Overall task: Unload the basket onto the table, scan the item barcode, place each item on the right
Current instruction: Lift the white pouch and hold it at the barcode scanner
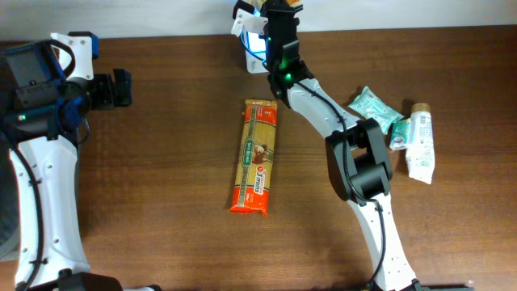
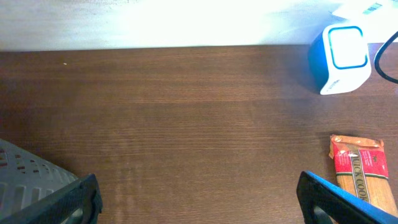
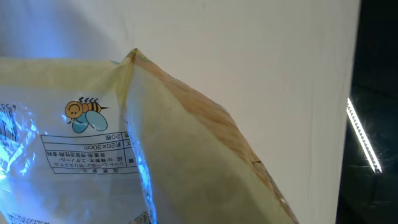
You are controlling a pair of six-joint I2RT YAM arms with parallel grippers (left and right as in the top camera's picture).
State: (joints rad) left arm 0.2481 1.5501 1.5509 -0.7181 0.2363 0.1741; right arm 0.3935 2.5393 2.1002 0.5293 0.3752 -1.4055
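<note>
While the right gripper (image 1: 268, 14) stands pressed together on it, the packet (image 3: 93, 143) hangs at the far edge of the table (image 1: 161, 202), raised directly over the scanner (image 1: 252, 44).

Right wrist view: yellowish film, bee drawing, a printed label beneath it; blue glow on the plastic. The fingers themselves are not visible in this view.

Scanner: small blue-and-white box, standing on the wood at the back edge.

Spaghetti pack (image 1: 255, 155): flat mid-table, lengthwise, nearer than the scanner and apart from it.

Right side of table: green-white pouch (image 1: 373, 107) and white tube (image 1: 420, 141), lying just beside each other.

Left gripper (image 1: 123, 87): spread wide, nothing between the fingers, over bare wood well left of the scanner.
</note>
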